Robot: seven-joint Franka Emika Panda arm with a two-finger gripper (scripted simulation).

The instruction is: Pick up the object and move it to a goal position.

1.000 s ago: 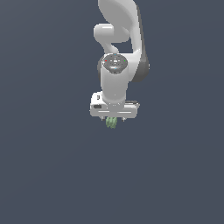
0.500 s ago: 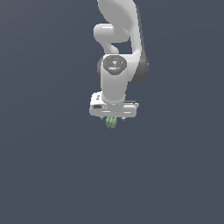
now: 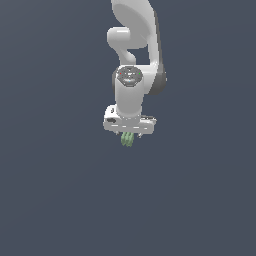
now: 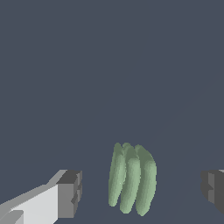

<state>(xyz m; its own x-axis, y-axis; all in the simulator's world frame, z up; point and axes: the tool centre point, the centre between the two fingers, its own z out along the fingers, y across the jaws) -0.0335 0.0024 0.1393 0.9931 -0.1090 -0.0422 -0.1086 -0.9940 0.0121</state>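
Note:
The object (image 4: 131,179) is a small pale green bunch of elongated rounded lobes lying on the dark grey floor. In the wrist view it sits between my two dark fingertips (image 4: 70,194), with clear gaps on both sides. My gripper (image 4: 142,190) is open around it and does not touch it. In the exterior view the object (image 3: 128,140) pokes out just below the white gripper (image 3: 130,134), which hangs straight down over it and hides its upper part.
The white arm (image 3: 134,60) rises above the gripper in the exterior view. A plain dark grey surface (image 3: 60,190) surrounds everything.

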